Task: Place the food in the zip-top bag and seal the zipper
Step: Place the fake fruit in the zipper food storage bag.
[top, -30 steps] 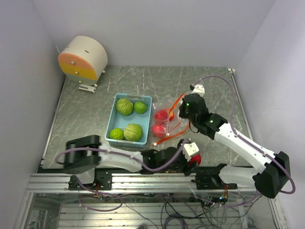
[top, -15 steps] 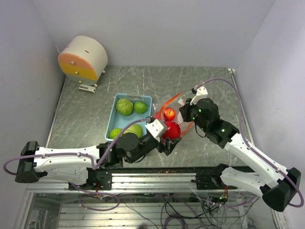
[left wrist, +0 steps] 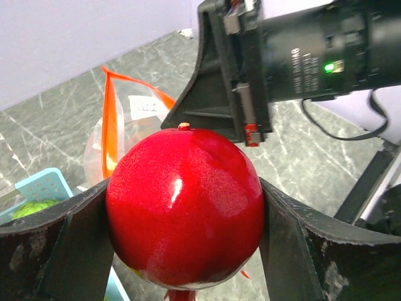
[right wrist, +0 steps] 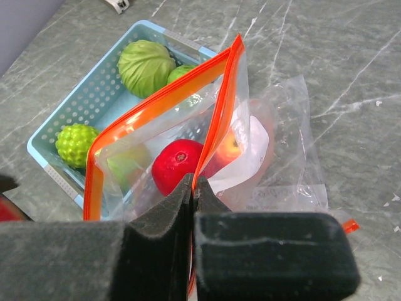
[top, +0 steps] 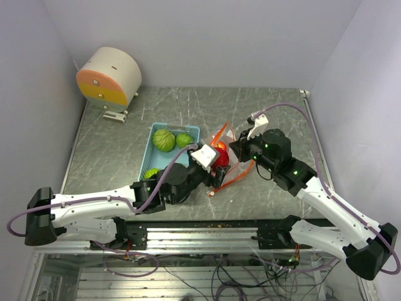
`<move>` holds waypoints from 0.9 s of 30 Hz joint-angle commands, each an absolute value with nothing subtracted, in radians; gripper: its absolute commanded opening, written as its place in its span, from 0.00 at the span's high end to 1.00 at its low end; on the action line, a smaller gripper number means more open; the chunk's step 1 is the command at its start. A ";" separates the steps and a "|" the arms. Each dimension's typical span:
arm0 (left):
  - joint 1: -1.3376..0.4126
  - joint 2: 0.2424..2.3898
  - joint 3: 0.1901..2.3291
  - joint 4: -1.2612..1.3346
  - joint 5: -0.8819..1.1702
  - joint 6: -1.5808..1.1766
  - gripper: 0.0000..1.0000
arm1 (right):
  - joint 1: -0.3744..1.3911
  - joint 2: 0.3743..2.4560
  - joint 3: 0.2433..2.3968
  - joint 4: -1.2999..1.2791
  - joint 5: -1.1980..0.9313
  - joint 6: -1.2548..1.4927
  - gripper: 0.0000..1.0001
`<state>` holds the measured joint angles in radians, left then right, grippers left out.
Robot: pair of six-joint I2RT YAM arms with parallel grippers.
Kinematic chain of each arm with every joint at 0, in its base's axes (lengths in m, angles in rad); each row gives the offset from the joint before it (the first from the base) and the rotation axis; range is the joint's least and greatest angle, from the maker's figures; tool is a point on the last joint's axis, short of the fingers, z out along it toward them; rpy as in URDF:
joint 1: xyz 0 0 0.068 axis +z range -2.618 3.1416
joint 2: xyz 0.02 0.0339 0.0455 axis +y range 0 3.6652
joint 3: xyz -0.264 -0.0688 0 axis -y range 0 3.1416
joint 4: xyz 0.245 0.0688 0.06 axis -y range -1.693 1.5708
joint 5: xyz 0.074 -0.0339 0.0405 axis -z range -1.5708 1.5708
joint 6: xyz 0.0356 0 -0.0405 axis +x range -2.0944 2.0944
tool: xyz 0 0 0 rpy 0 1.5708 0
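Note:
My left gripper [left wrist: 183,200] is shut on a glossy red apple [left wrist: 185,207], a piece of the food, and holds it just in front of the zip-top bag [left wrist: 128,119]. From above, that apple [top: 220,157] hangs at the bag's mouth [top: 220,136]. My right gripper [right wrist: 193,188] is shut on the bag's orange zipper edge [right wrist: 222,88] and holds the mouth up and open. Inside the bag lie a red apple [right wrist: 177,164] and a second apple [right wrist: 230,145]. A cabbage [right wrist: 145,59], a lime [right wrist: 182,72] and a bumpy green ball [right wrist: 75,144] sit in the light blue tray [right wrist: 47,153].
The tray [top: 155,133] stands left of the bag, partly under my left arm. A cream and orange drum-shaped device [top: 109,76] sits at the back left corner. Walls close in the table on three sides.
My left arm swung from the table's front edge up to the bag's mouth, carrying the red apple. My right gripper raised the bag's edge and shifted slightly left.

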<state>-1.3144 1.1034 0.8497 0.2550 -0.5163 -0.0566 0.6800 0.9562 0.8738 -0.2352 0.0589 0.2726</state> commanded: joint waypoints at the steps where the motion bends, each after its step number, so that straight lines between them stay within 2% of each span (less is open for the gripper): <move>1: -1.266 1.147 0.885 0.303 -0.484 -0.068 0.34 | 0.673 0.949 0.889 -0.223 0.029 0.250 1.00; 6: -1.205 1.191 0.895 0.363 -0.417 -0.105 0.33 | 0.673 0.944 0.886 -0.228 0.015 0.247 1.00; 15: -1.156 1.341 0.976 0.294 -0.369 -0.125 0.22 | 0.675 0.931 0.897 -0.240 -0.008 0.241 1.00; 20: -1.141 1.359 1.002 0.234 -0.396 -0.138 0.10 | 0.675 0.921 0.902 -0.248 -0.008 0.235 1.00; 22: -1.136 1.350 0.994 0.241 -0.401 -0.144 0.00 | 0.676 0.920 0.903 -0.249 -0.009 0.235 1.00; 27: -1.130 1.322 0.979 0.246 -0.402 -0.139 0.01 | 0.675 0.921 0.907 -0.249 -0.008 0.237 1.00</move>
<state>-1.1393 1.3556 0.9642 0.2371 -0.4004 -0.1310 0.6735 0.9367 0.8753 -0.2592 0.0078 0.2447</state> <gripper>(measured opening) 0.992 0.006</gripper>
